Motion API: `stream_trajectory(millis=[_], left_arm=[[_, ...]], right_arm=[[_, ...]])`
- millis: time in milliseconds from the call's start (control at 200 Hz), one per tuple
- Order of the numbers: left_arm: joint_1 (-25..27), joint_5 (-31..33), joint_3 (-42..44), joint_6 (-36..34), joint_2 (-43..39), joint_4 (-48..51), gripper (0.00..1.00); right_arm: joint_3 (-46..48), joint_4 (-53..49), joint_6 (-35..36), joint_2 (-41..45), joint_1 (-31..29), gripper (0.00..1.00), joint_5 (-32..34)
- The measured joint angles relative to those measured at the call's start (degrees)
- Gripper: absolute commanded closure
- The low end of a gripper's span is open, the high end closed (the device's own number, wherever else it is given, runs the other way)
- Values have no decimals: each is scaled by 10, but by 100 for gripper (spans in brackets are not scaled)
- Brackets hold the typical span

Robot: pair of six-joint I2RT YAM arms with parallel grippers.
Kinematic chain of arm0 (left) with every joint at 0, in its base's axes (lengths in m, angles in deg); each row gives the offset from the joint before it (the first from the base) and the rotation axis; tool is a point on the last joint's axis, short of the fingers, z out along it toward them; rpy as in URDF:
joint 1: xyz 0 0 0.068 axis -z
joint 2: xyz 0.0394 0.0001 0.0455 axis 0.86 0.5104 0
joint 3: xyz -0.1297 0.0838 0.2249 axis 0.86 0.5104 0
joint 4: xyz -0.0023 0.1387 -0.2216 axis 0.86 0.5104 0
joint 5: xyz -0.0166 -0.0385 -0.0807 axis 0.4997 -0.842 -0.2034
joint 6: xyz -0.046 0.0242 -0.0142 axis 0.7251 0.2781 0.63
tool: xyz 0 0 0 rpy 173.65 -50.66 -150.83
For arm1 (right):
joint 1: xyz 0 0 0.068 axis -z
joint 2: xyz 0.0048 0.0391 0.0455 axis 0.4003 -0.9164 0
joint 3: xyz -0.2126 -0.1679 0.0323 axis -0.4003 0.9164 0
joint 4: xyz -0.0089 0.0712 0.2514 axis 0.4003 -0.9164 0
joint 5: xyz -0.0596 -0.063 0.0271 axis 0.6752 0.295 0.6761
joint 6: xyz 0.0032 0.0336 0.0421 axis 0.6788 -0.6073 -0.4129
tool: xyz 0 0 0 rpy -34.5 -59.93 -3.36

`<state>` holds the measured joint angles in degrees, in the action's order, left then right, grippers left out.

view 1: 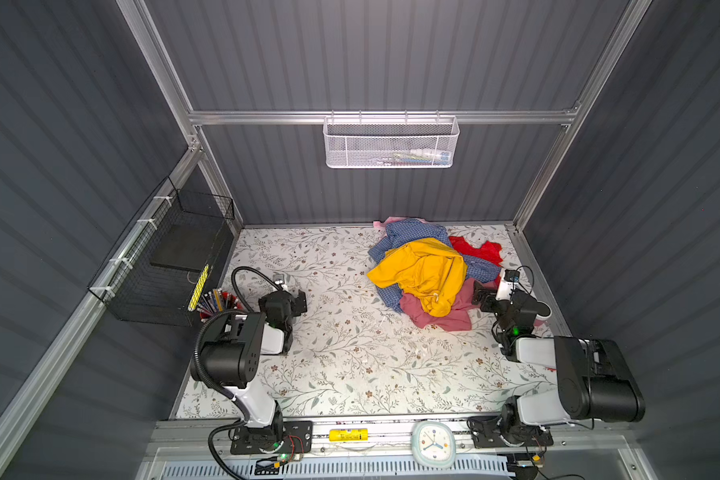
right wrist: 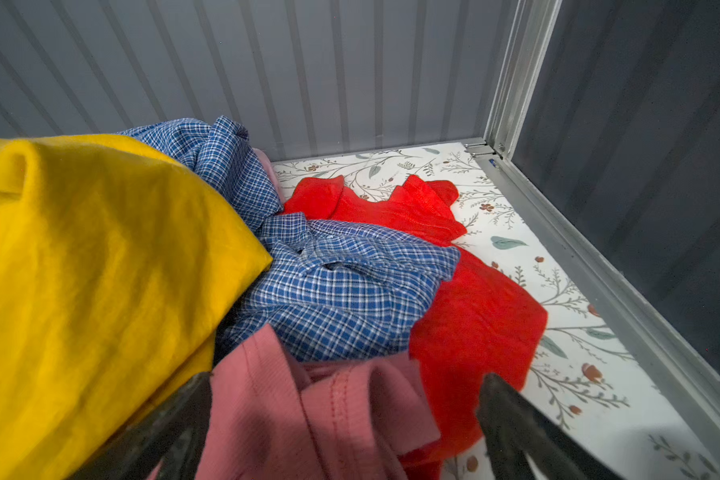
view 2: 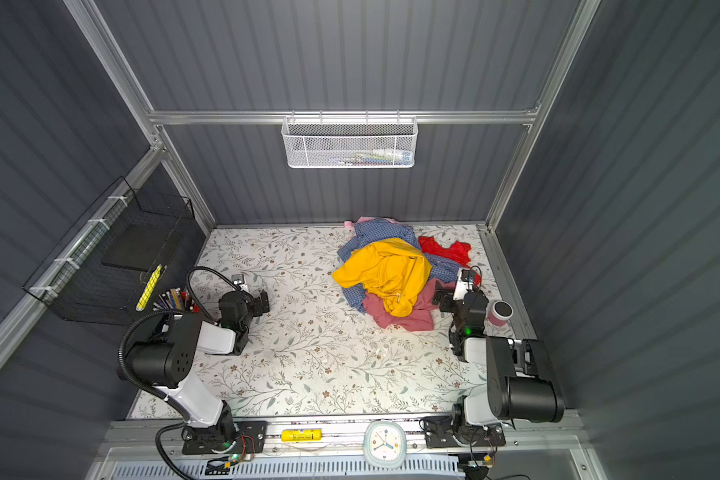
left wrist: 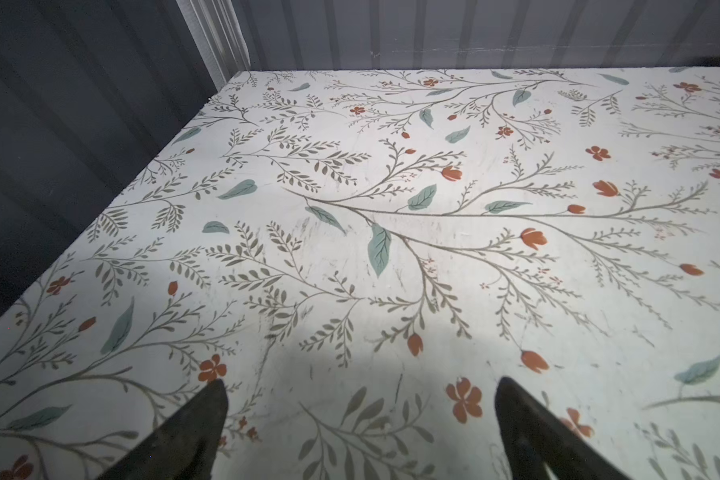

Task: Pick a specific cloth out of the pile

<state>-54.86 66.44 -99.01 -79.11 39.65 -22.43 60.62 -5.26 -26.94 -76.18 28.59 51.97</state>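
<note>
Floral tabletop [view 1: 350, 374], red cloth [right wrist: 474, 324] partly hidden under pile [view 1: 425, 274], left fingers [left wrist: 188, 440] spread empty, right fingers [right wrist: 512, 428] spread

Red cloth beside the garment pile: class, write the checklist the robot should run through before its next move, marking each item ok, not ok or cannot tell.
1. Bright red plain cloth visible: ok, at the edge of the heap of garments.
2. Red cloth uncovered: not ok, the blue checked shirt lies over part of it.
3. Right gripper open and empty: ok.
4. Right gripper lined up on red cloth: not ok, mostly the dusty pink ribbed garment lies ahead of it.
5. Left gripper clear of heap: ok, open above the floral tabletop.
</note>
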Motion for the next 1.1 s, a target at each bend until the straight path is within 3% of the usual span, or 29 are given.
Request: stream_trajectory(millis=[635,761,951,1016,1101], left_arm=[[0,0,0,0,0,0,0],[0,0,0,0,0,0,0],[0,0,-5,0,-2,12,0],[0,1,-41,3,-12,93,0],[0,0,-154,24,-16,248,0]], right_arm=[[-3,-15,-5,4,0,1,7],[-58,-152,-31,55,5,1,39],[-255,-402,-104,98,49,1,15],[-311,-473,-123,93,64,1,-16],[-363,-551,-148,75,82,1,-62]])
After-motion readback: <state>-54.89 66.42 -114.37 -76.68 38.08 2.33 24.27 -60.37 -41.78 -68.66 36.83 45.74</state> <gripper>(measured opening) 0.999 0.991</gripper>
